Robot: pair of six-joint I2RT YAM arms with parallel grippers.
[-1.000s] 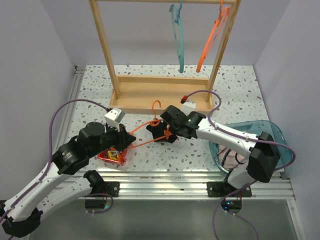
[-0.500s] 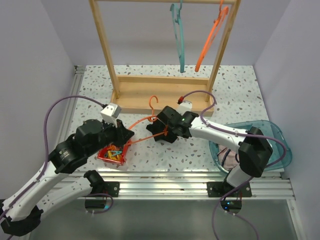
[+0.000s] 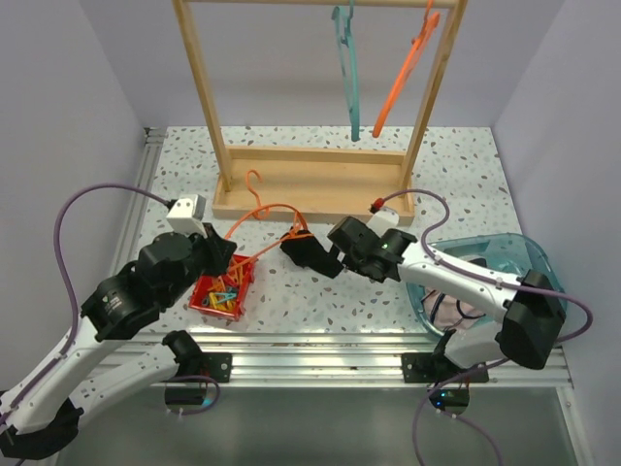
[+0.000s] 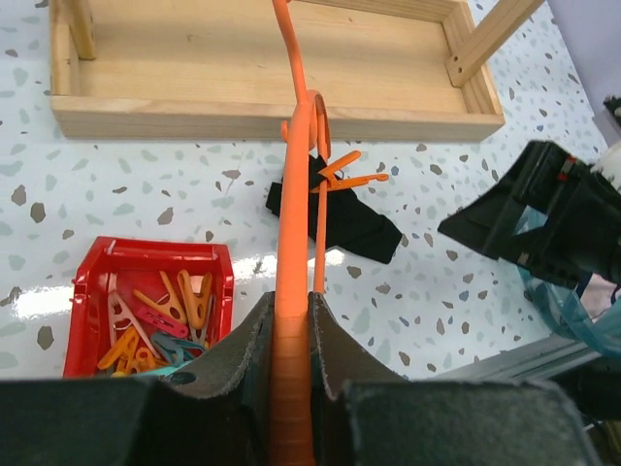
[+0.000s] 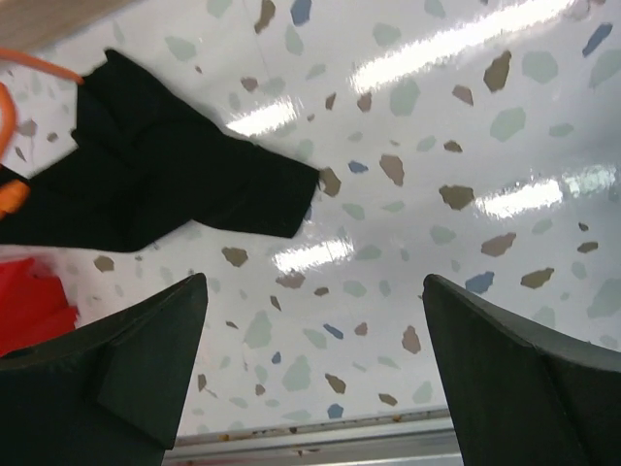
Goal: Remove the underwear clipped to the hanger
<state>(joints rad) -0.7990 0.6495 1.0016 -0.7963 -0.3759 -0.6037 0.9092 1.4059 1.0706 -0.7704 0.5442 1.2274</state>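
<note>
Dragged left since earlier frame: hanger, hook now at wooden rack base; left gripper clamped on its bar to steady it. Black brief hanging from hanger over middle of table, peg attached. Right gripper wide open just beside it, likely set to pull

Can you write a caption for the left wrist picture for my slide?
Left gripper shut on the orange hanger, black underwear clipped to it, red tray of clips beside.
</note>
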